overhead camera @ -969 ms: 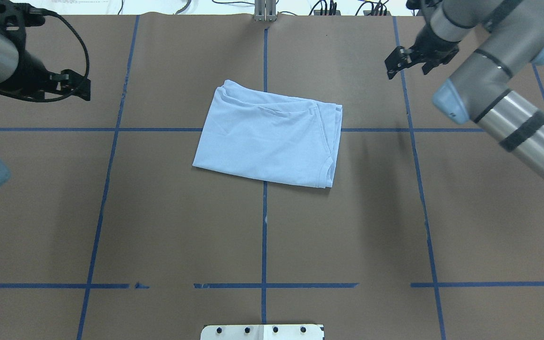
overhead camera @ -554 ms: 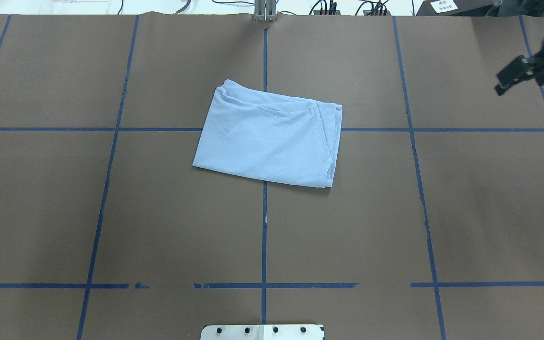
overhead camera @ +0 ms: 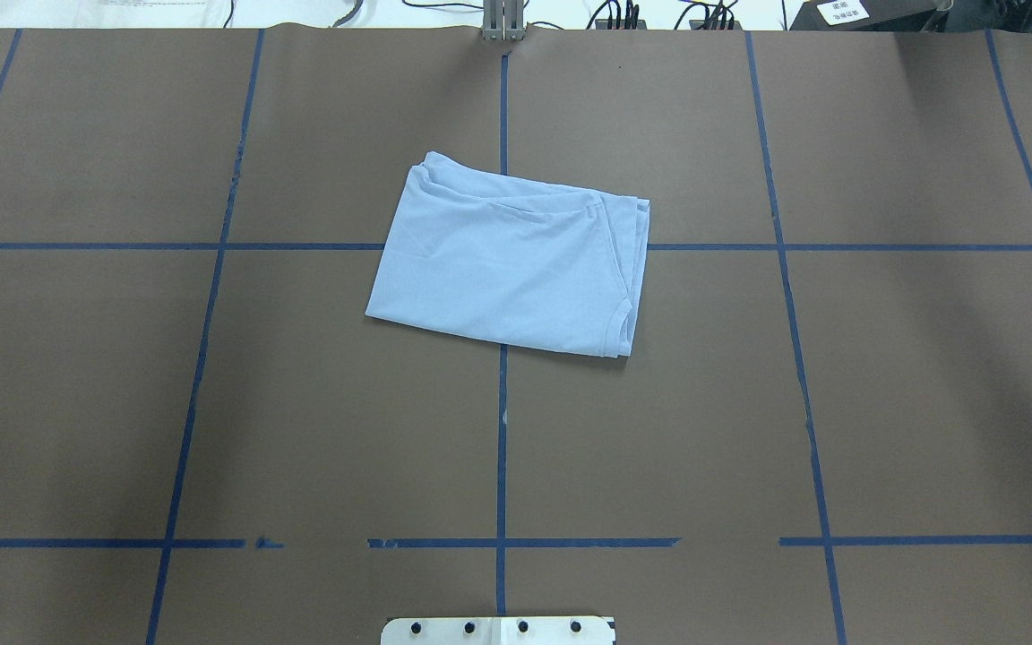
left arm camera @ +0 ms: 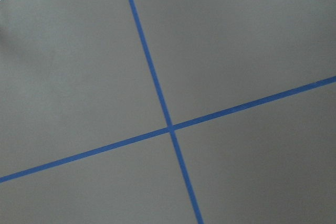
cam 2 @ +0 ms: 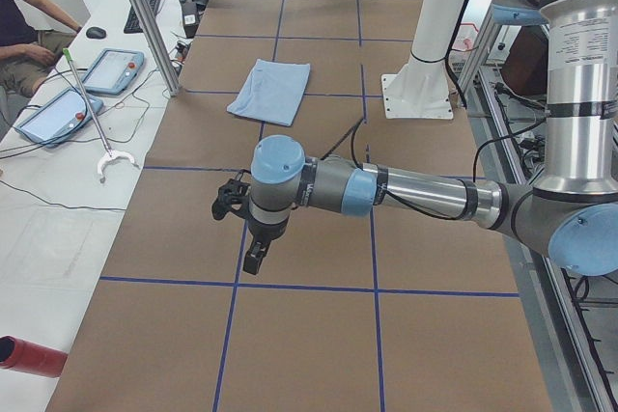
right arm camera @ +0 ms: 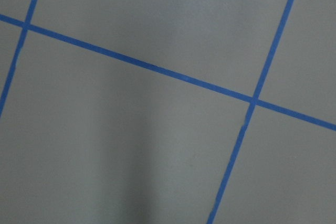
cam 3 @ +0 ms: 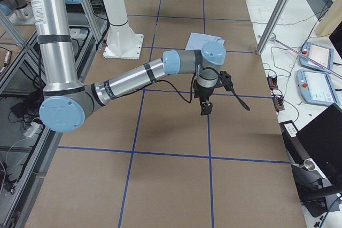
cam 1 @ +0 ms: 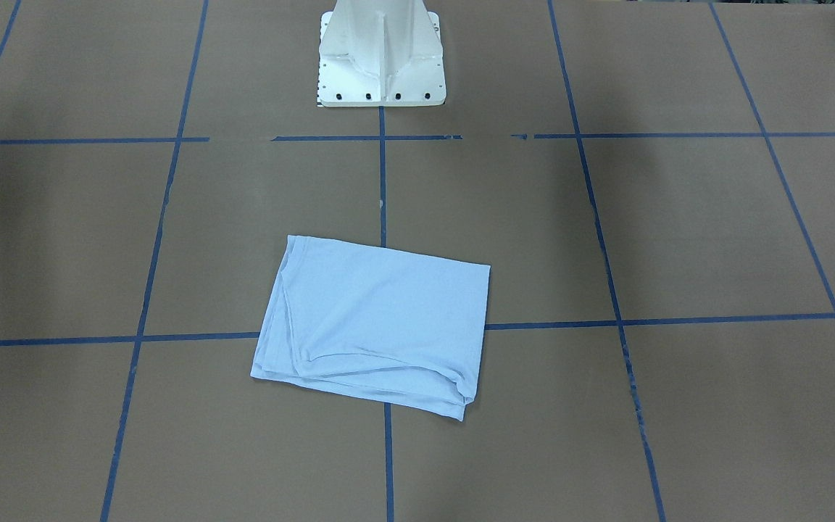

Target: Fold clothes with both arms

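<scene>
The pale blue T-shirt [overhead camera: 507,260] lies folded into a rough rectangle near the table's middle, its ribbed collar at the overhead view's right edge of the bundle. It also shows in the front-facing view [cam 1: 381,326] and both side views [cam 2: 272,89] [cam 3: 203,40]. Neither gripper touches it. My left gripper [cam 2: 241,233] hangs over bare paper far toward the table's left end. My right gripper [cam 3: 207,100] hangs over bare paper toward the right end. Both show only in the side views, so I cannot tell whether they are open or shut. The wrist views show brown paper and blue tape, and the left one also a red object and a bit of white bench at its corner.
The white pedestal base [cam 1: 381,58] stands at the robot's edge of the table. Blue tape lines [overhead camera: 502,448] grid the brown paper. An operator [cam 2: 24,21], tablets [cam 2: 111,71] and a grabber stick [cam 2: 92,113] sit on the side bench.
Both arms have swung outward and left the overhead view, the left one first, then the right. The T-shirt has not moved.
</scene>
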Available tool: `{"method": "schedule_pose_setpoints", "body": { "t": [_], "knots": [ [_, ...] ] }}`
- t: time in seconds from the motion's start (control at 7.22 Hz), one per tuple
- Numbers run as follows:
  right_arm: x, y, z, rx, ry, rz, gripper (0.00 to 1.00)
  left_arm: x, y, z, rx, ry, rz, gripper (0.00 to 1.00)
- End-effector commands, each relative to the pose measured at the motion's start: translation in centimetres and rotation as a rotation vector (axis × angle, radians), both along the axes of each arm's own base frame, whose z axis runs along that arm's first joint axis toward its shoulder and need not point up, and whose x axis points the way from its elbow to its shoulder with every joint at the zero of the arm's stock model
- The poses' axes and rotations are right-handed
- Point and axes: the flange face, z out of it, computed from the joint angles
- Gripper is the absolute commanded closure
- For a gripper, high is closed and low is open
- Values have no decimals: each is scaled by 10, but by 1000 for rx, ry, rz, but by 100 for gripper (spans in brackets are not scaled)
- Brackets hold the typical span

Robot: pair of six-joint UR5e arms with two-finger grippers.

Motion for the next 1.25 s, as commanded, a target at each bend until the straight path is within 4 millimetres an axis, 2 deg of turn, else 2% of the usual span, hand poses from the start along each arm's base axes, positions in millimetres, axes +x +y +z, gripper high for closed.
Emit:
{"method": "schedule_pose_setpoints", "body": {
  "t": [0.0, 0.14, 0.28, 0.42, 0.55, 0.69, 0.83, 1.11],
  "knots": [
    [15, 40, 53, -87, -3, 15, 0, -3, 7, 12, -5, -7, -3, 0],
    [13, 45, 66, -132, -22, 25, 0, -4, 6, 13, 26, -13, -4, 0],
    [7, 35, 79, -171, -75, 49, 0, -3, 5, 19, 8, -8, -11, 0],
    [9, 30, 106, -136, -76, 53, 0, -3, 5, 36, -25, -10, -10, 0],
    [20, 26, 126, -80, -84, 81, 0, -2, 1, 59, -66, -9, -6, 0],
    [22, 26, 132, -97, -84, 110, 0, 1, 1, 61, -71, -11, 0, 0],
    [32, 28, 132, -109, -87, 147, 0, 3, 0, 61, -73, -13, 2, 0],
    [38, 28, 127, -120, -93, 183, 0, 20, -4, 60, -102, -8, 3, 0]
  ]
}}
